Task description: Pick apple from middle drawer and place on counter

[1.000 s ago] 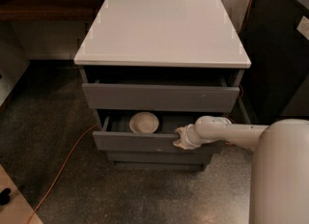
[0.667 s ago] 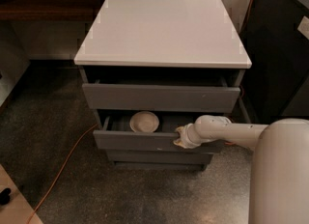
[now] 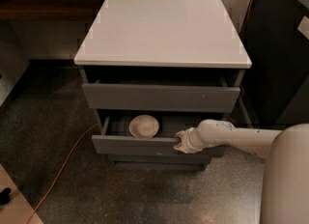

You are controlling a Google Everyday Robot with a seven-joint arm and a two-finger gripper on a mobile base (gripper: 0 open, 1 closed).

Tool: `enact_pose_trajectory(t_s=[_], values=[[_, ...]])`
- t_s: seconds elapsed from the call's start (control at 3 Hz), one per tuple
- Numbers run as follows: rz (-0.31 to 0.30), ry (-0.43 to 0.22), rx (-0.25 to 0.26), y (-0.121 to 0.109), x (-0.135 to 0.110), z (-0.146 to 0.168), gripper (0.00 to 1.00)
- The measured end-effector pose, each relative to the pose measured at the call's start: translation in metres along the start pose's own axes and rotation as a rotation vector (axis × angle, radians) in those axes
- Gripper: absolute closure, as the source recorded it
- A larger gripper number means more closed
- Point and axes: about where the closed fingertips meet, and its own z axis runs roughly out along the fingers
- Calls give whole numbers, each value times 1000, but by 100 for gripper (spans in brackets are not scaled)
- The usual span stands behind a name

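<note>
At the front lip of the middle drawer, below the counter's right front corner, the gripper sits against the top of the drawer front. The pale arm reaches in from the right. Set against the views from a second ago, we find a small change: the gripper has moved a little, the drawer is pulled out slightly further, and the white bowl lies in the same place in the drawer's left half.

The gripper is closed; whether it has hold of anything, we cannot tell, because its tip is turned away from us and merges with the drawer edge.

The apple is nowhere in sight. The part of the drawer we can see holds only the bowl. The right part is hidden by the gripper and arm, and the back lies in shadow under the top drawer, which also stands slightly out. We judge the apple, if it is there, to be in one of those hidden parts.

The counter carries nothing of the task yet. We take this pull on the drawer to mean the pick is not yet done, with the lift out of the drawer and the placing on the counter both remaining.
</note>
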Motion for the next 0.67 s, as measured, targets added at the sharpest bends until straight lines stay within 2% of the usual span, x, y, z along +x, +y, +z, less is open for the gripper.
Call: enact_pose_trajectory(t_s=[0.33,0.67], values=[[12,-26,-7,21,-1,-10,100],[12,-26,-7,20,-2,-11,100]])
